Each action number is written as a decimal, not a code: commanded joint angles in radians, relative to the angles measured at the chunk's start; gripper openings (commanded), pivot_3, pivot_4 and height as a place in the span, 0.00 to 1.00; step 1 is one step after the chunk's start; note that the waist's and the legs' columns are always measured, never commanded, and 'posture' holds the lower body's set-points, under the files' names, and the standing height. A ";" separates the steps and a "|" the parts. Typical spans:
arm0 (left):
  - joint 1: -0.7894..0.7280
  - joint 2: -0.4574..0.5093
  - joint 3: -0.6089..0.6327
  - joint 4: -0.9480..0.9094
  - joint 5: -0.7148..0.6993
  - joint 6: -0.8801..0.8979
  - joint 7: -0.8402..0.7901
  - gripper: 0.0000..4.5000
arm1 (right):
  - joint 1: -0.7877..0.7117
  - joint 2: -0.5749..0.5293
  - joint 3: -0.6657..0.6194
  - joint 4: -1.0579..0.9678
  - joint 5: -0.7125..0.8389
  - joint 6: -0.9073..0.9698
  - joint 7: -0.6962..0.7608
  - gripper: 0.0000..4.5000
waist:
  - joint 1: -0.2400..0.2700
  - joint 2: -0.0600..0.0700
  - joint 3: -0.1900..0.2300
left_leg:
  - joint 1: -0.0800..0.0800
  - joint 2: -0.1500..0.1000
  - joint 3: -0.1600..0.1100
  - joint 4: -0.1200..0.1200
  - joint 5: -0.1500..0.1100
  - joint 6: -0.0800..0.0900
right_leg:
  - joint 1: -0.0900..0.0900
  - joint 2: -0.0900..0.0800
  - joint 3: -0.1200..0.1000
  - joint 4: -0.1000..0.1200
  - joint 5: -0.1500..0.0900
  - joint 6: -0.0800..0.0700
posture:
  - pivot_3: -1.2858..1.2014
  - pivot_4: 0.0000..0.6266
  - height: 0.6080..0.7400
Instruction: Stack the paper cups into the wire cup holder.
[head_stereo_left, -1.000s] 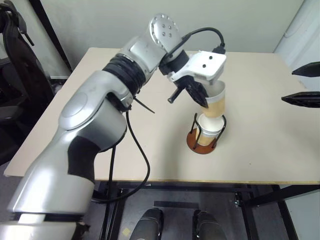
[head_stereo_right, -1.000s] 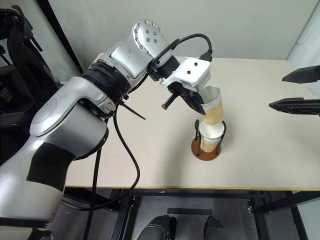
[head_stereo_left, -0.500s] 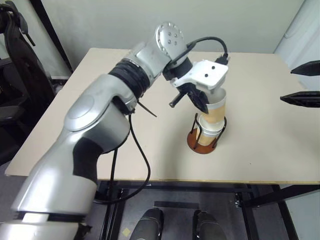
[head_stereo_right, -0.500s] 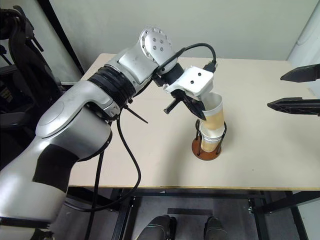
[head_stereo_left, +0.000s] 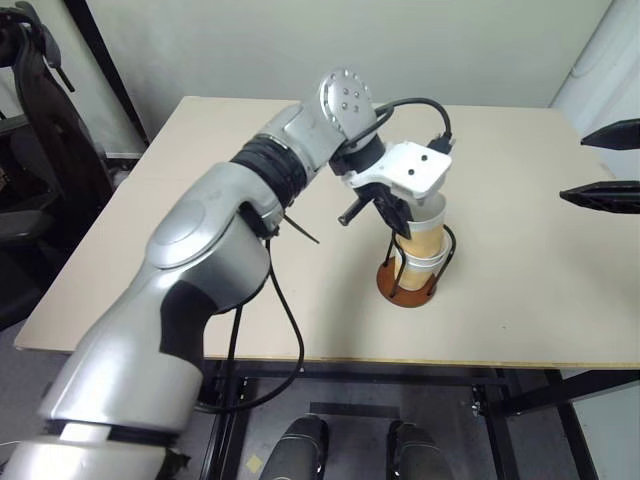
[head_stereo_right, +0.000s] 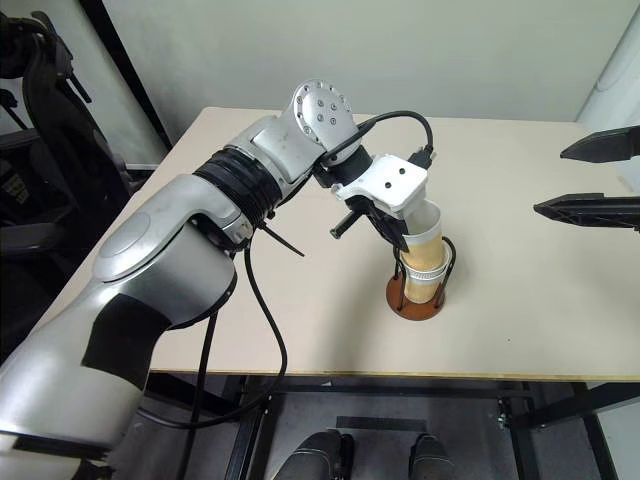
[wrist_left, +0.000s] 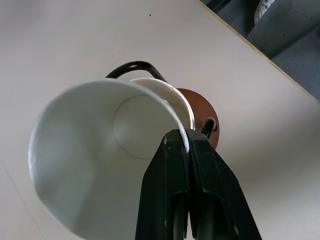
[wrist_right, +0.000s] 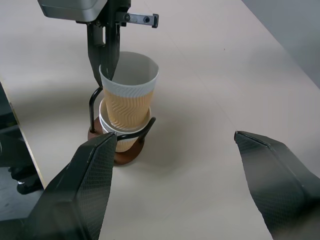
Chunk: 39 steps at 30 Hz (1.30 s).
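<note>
The wire cup holder (head_stereo_left: 392, 286), a reddish-brown disc with black wire loops, stands mid-table with a paper cup (wrist_right: 120, 137) seated in it. A second paper cup (head_stereo_left: 424, 234), tan with a white rim, sits with its bottom inside that seated cup, leaning slightly. My left gripper (head_stereo_left: 396, 214) is shut on this upper cup's rim, one finger inside the wall and one outside (wrist_left: 182, 145). My right gripper (head_stereo_left: 605, 163) hangs open at the table's right side, well apart from the holder, with nothing between its fingers (wrist_right: 90, 175).
The beige table (head_stereo_left: 200, 200) is bare around the holder. A black cable runs along my left arm. Dark frames and a chair stand off the table's left edge (head_stereo_left: 40, 100).
My left gripper has sunk with the upper cup, pushing it deeper into the cup in the holder and bringing it more upright. The right gripper has stayed put.
</note>
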 joint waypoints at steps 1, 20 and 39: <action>-0.012 -0.023 0.055 0.014 0.024 -0.023 -0.030 0.01 | -0.011 -0.030 -0.019 0.002 0.011 -0.014 -0.006 0.87 | 0.000 0.000 0.000 | 0.000 -0.001 0.000 0.000 0.000 0.001 | 0.000 -0.001 0.000 0.000 0.000 0.000 | 0.52 0.24 1.00; 0.025 -0.130 0.415 0.076 0.244 -0.040 0.063 0.86 | -0.078 0.054 0.112 0.051 -0.018 -0.102 0.006 0.87 | -0.002 0.000 0.000 | -0.001 -0.018 0.001 -0.001 0.002 0.006 | 0.002 -0.015 -0.001 0.000 -0.005 0.012 | 0.52 0.24 1.00; 0.298 0.621 0.900 -0.330 0.328 0.427 0.476 0.86 | -0.350 0.388 0.404 0.330 -0.237 -0.302 0.158 0.87 | -0.047 0.002 -0.001 | -0.001 -0.019 0.002 -0.007 0.010 0.001 | -0.006 -0.010 -0.004 0.001 -0.005 0.003 | 0.52 0.24 1.00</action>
